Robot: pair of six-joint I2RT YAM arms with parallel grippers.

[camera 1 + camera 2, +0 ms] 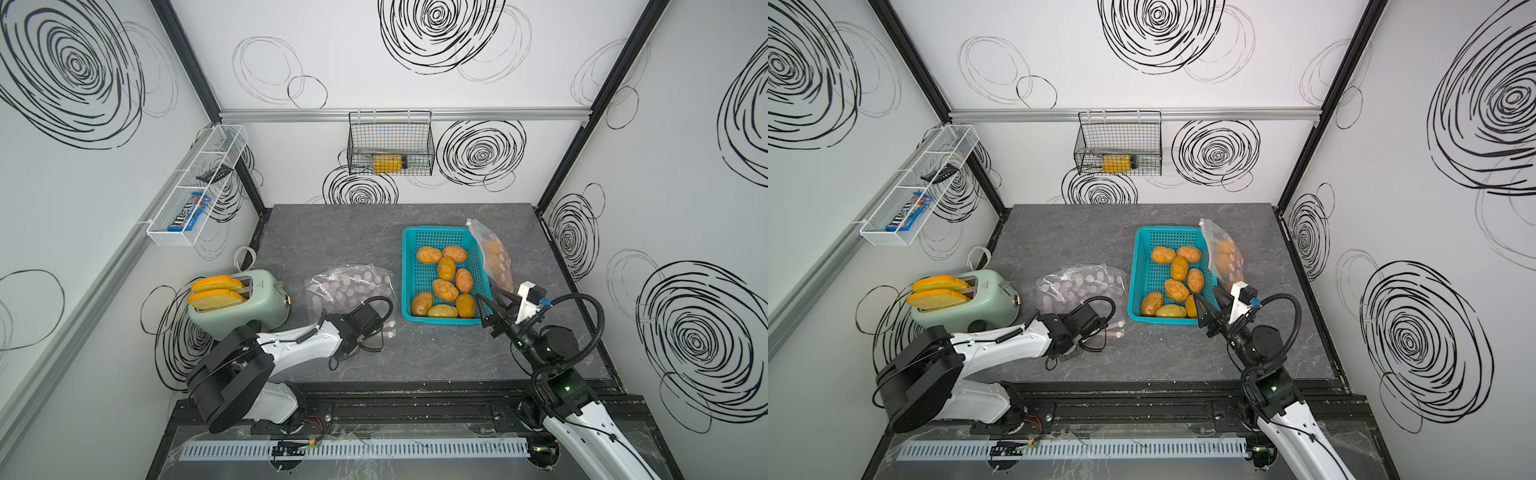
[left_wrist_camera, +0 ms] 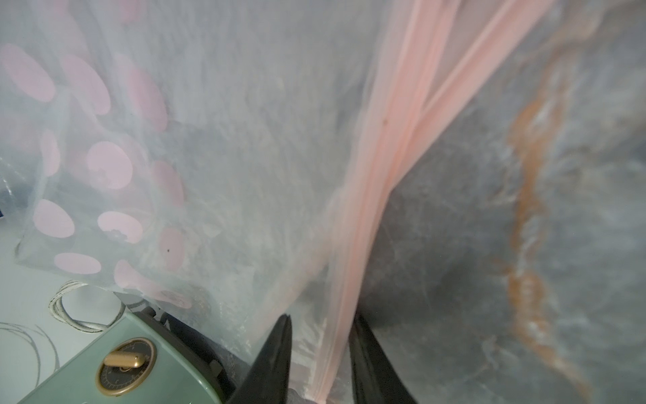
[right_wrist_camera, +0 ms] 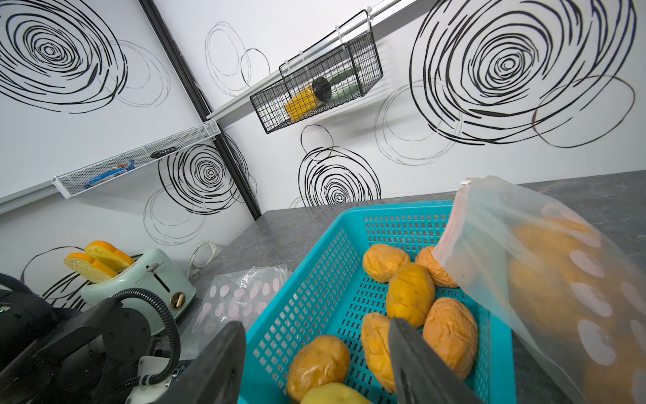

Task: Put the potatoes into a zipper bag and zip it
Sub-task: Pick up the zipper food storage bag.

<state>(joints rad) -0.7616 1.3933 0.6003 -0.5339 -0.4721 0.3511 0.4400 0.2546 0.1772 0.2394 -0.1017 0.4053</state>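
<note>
Clock directions are read on the table as seen in the top views, with 12 o'clock toward the back wall.

The left gripper (image 2: 321, 318) is pointed down onto the 6 o'clock edge of the flat zipper bag (image 1: 349, 286). In the left wrist view its two black fingers (image 2: 276, 353) are seen a little apart. The bag's pink zip strip (image 2: 377, 175) runs between them and a narrow gap shows, so the film is not seen to be clamped. In both top views the fingertips are hidden under the wrist. This bag, clear with pale pink dots, lies crumpled and empty on the grey table (image 1: 332, 232). At 9 o'clock from it a mint-green toaster (image 1: 245, 299) is stood, with two toast slices (image 1: 216, 291) upright in its slots. At 3 o'clock from it a teal basket (image 1: 415, 237) is set.

The right gripper (image 1: 490, 301) is released, its jaws spread wide with nothing between them, and it is held above the basket's 5 o'clock corner. Eight potatoes (image 1: 446, 267) are counted in the basket. Seven are orange-brown, and one paler yellow-green one lies against the 6 o'clock wall. At 12 o'clock from the right gripper a filled zipper bag (image 1: 492, 257) is leaned against the basket's 3 o'clock wall, with its mouth raised toward 12 o'clock. More orange-brown potatoes are seen through its dotted film, though their number cannot be made out. Whether its zip is closed cannot be told.
</note>
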